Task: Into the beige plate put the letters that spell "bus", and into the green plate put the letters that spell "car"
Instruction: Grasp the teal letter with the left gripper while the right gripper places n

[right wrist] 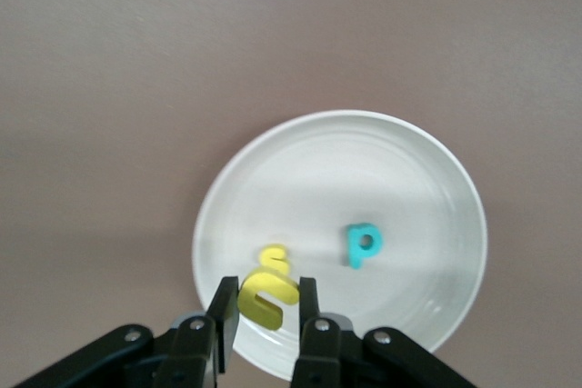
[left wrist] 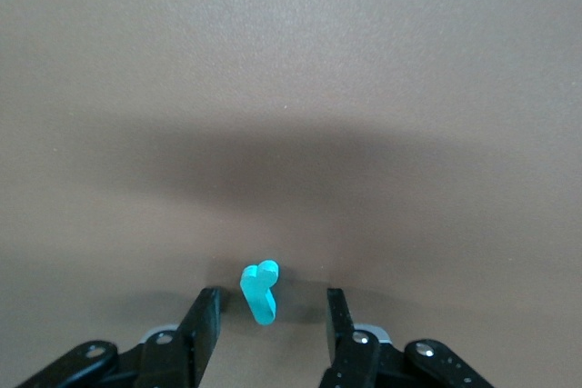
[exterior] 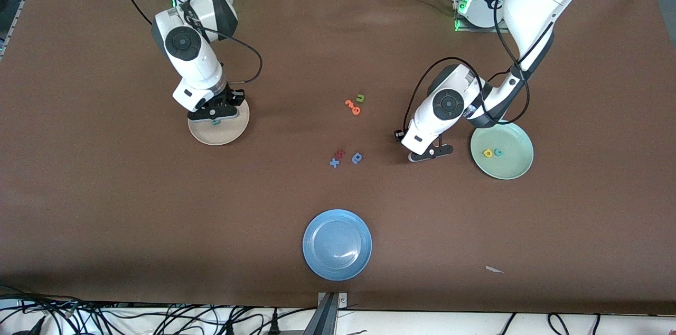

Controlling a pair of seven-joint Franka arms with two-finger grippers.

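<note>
My left gripper (exterior: 430, 154) is down at the table beside the green plate (exterior: 511, 167), toward the middle of the table. Its jaws are open around the thin teal r (left wrist: 260, 290), which lies on the brown table with a gap to each finger. The green plate holds the yellow a (exterior: 487, 153) and the teal c (exterior: 498, 152). My right gripper (right wrist: 267, 286) hangs over the beige plate (right wrist: 409, 188), shut on the yellow u (right wrist: 270, 299). In that plate lie the teal b (right wrist: 363, 244) and the small yellow s (right wrist: 276, 261).
Two orange letters (exterior: 353, 106) and a green u (exterior: 360, 97) lie mid-table. Nearer the front camera are a blue x (exterior: 334, 162), a darker blue letter (exterior: 357, 158) and a small reddish letter (exterior: 340, 153). A blue plate (exterior: 337, 244) sits near the front edge.
</note>
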